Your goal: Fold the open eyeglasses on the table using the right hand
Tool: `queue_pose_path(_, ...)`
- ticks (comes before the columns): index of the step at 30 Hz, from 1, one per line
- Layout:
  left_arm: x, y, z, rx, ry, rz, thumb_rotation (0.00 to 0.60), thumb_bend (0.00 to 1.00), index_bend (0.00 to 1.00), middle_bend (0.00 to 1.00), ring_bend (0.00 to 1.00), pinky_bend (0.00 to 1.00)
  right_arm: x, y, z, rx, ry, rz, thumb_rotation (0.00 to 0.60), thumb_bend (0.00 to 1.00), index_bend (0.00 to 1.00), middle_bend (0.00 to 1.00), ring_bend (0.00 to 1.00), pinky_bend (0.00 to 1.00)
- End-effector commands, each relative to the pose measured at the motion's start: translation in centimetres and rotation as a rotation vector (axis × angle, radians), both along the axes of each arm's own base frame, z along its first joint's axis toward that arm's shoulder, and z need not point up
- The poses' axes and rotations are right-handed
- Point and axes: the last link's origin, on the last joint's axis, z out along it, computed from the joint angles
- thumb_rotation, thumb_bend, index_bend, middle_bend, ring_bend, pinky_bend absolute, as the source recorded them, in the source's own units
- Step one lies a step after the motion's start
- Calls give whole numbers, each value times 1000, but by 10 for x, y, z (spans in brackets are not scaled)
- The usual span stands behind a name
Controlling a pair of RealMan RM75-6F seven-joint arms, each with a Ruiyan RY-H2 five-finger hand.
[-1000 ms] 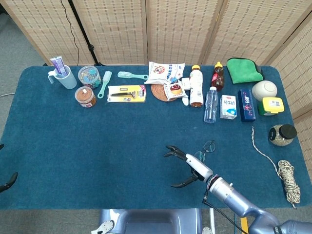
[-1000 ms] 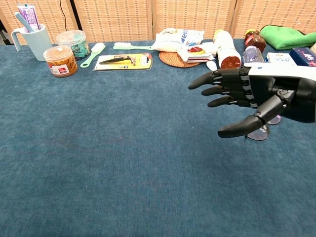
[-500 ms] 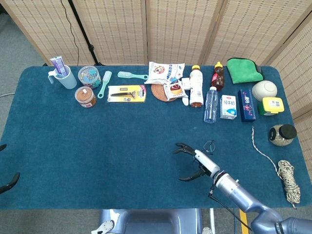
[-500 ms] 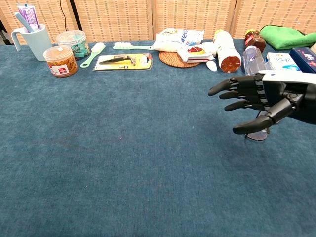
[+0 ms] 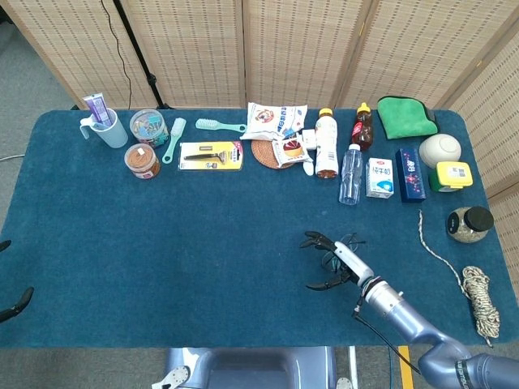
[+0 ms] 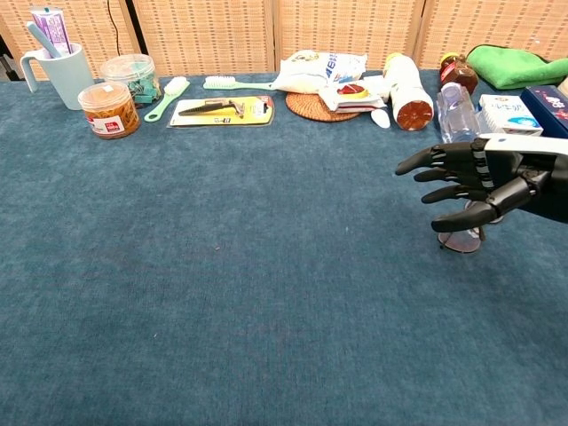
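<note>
A: From the head view, where are the eyeglasses?

B: On the blue table, right of the middle and toward the near edge, well in front of the row of bottles. The right hand is right beside them, its fingers spread and curved with nothing in them. I judge it is lined up to come in over the frame, but I cannot tell from above whether it touches.

A: And the left hand?

B: Only two dark tips show at the left border, wide apart, over the table's edge; I cannot see the rest of the hand.

A: What does the chest view add?

B: Height. The right hand hangs above the cloth with thumb under and fingers over, wide apart, gripping nothing. One lens of the eyeglasses shows just below the thumb, the rest hidden behind the hand. So the arms are not yet folded, as far as I can judge.

A: What does it lose?

B: The left hand entirely, and the rope at the right side.
</note>
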Motion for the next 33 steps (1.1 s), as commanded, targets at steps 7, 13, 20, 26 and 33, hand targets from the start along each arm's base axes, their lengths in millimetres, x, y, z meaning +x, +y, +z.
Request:
queue_pose_path(7,1,0,1,3,2,-2,539,255,144,45,29,0,-12,-7,-4,0,-19,-52,600,82,274,84,22,107)
queue_pose_path(13,3,-1,2,8,3,-5,540,256,144,45,29,0,-21,-8,-8,-4,-25,-78,600,82,284,88,25,107)
queue_pose_path(20,4,-2,4,12,3,-8,538,255,145,45,29,0,-27,-8,-10,-15,-44,-98,600,82,291,89,28,107)
queue_pose_path(26,5,-3,6,17,7,-9,539,255,144,45,29,0,-32,-7,-12,-19,-65,-121,600,82,300,91,29,106)
queue_pose_path(33,6,-4,7,22,10,-10,539,255,145,45,29,0,-38,-7,-15,-25,-84,-142,600,82,306,93,32,107)
